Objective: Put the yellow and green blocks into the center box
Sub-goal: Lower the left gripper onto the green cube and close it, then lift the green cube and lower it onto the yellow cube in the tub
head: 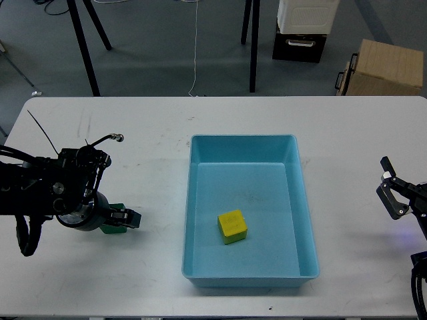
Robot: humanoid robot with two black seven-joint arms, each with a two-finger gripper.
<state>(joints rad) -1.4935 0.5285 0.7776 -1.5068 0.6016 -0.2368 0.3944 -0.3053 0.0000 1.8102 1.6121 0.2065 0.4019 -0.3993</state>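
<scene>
The green block (109,229) sits on the white table (147,147) at the left, mostly covered by my left gripper (127,219). The gripper's dark fingers lie over and around the block, and I cannot tell them apart. The yellow block (232,226) lies inside the blue center box (303,200), near its front middle. My right gripper (391,189) is at the table's right edge, open and empty, far from both blocks.
Beyond the table's far edge are black stand legs (83,47), a cardboard box (387,67) and a white and black case (303,30) on the floor. A thin cable (103,140) loops above my left wrist.
</scene>
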